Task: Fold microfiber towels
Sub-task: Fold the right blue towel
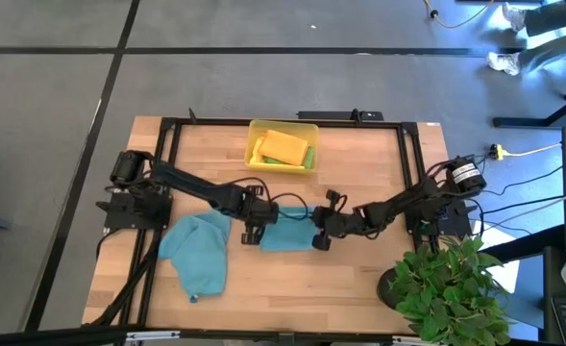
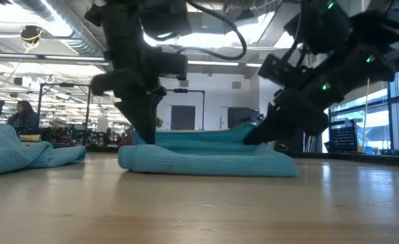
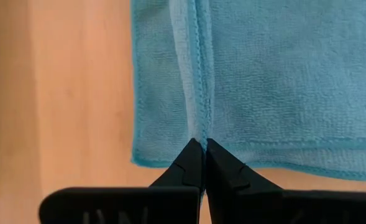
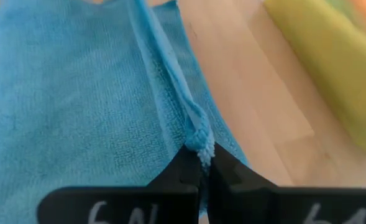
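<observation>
1. Two grippers are seen at the middle of the high view, one at each end of a folded teal-blue towel (image 1: 287, 234) that lies flat on the wooden table (image 1: 359, 173).
2. The left gripper (image 1: 252, 234) is placed at the towel's left edge; in the left wrist view its fingers (image 3: 186, 167) are pressed together on the hemmed edges of the cloth, with no gap visible between the tips.
3. The right gripper (image 1: 319, 240) is placed at the towel's right edge; in the right wrist view its fingers (image 4: 223, 171) are closed on a small bunched tuft of the towel's edge.
4. In the low view, the towel is shown as a low, flat stack at mid-frame, with the upper layer raised slightly at both pinched ends.
5. A second teal-blue towel (image 1: 198, 255) is left crumpled at the lower left of the high view, just beside the left gripper and apart from the folded one.
6. A yellow tray (image 1: 256, 154) is seen at the upper centre of the table; an orange towel (image 1: 284, 146) is held in it on top of a yellow towel (image 1: 263, 157), with a green towel (image 1: 310, 157) showing at its right side.
</observation>
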`<action>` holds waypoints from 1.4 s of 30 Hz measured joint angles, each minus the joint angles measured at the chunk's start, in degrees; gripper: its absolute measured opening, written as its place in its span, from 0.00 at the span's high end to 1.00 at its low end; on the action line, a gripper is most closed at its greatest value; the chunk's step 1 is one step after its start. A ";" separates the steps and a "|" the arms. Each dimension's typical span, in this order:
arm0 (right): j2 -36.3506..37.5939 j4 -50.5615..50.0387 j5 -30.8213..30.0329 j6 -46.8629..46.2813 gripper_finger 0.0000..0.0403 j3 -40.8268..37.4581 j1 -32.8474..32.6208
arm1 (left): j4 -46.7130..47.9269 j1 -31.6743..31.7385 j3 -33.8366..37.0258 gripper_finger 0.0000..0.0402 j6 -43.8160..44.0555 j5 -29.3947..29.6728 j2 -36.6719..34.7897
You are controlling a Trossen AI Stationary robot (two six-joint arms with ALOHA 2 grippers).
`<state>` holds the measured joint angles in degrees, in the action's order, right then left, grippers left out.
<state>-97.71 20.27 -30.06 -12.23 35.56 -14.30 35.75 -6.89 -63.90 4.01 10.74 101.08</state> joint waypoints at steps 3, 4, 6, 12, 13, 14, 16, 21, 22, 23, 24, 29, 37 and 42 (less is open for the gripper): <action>0.00 0.36 2.58 -1.43 0.99 -0.90 2.39 | -1.12 1.69 0.04 1.00 -0.75 0.01 0.00; 0.00 0.44 2.95 -2.34 0.99 -1.16 2.99 | -1.36 2.13 0.04 1.00 -1.07 0.08 0.00; -0.02 0.45 3.00 -2.80 0.97 -1.48 3.86 | -1.88 2.72 0.04 0.99 -1.21 0.04 0.00; 0.00 0.46 -1.62 -4.28 0.88 -1.56 5.05 | -2.17 3.32 0.09 0.89 -2.66 1.58 0.00; 0.00 0.46 -2.64 -4.53 0.86 -1.56 5.06 | -2.17 3.32 0.09 0.87 -2.71 2.32 0.00; 0.00 0.46 -3.46 -4.85 0.85 -1.56 5.06 | -2.17 3.30 0.09 0.86 -2.72 3.05 0.00; 0.00 0.55 -4.66 -5.61 0.81 -1.56 5.04 | -2.15 3.30 0.09 0.83 -2.75 4.14 0.00; 0.00 1.72 -5.50 -5.77 0.73 -1.55 5.04 | -1.21 3.30 0.11 0.80 -2.78 6.37 -1.47; 0.10 1.82 -5.55 -5.82 0.72 -1.56 5.04 | -0.07 3.30 0.13 0.80 -2.79 6.89 -2.26; 0.27 1.93 -5.94 -5.87 0.71 -1.56 5.04 | -0.09 3.30 0.13 0.80 -2.80 7.17 -3.06; 0.63 1.98 -6.44 -5.74 0.69 -1.54 5.04 | -0.39 3.30 0.11 0.80 -2.80 7.48 -4.00; 4.48 1.15 -7.06 0.15 0.65 -1.58 5.01 | -0.66 2.95 0.09 0.79 -1.76 7.81 -8.49; 9.26 -3.88 9.39 11.71 0.71 -1.47 8.00 | -9.70 0.42 0.43 0.79 -3.05 4.51 -5.68; 7.75 -5.31 21.61 15.20 0.79 -1.57 13.66 | -15.24 -1.26 0.98 0.79 -4.48 -2.14 -1.57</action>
<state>-89.96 14.96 -8.45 2.97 33.99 -0.64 20.51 -8.16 -62.92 -0.47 8.60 99.51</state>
